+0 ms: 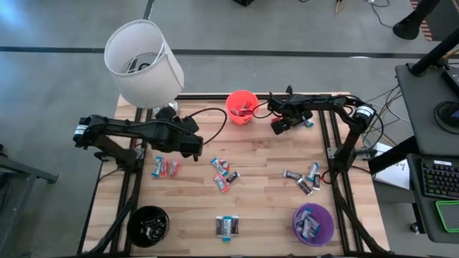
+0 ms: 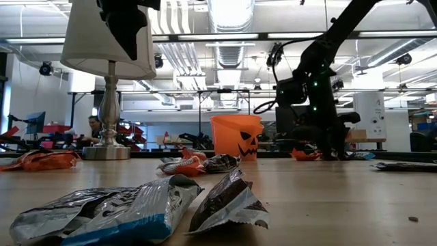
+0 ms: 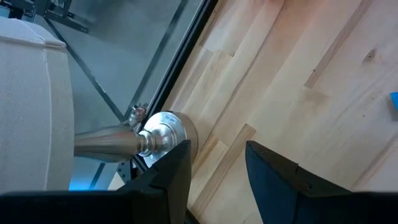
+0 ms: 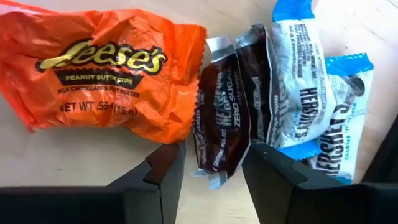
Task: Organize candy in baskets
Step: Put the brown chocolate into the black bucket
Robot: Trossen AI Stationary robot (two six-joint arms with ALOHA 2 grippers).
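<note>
My right gripper is open near the table's far right, low over a small pile of candy. Its fingers stand on either side of a dark brown candy, which lies on the table between an orange Reese's pack and white-and-blue candies. I cannot tell whether the fingers touch it. The orange basket stands just left of this gripper, with candy inside. My left gripper is open and empty above the table's left part. The black basket and the purple basket stand at the near corners.
A white-shaded lamp stands at the far left, and its metal base is close to my left gripper. Loose candies lie at the left, centre, right and near edge.
</note>
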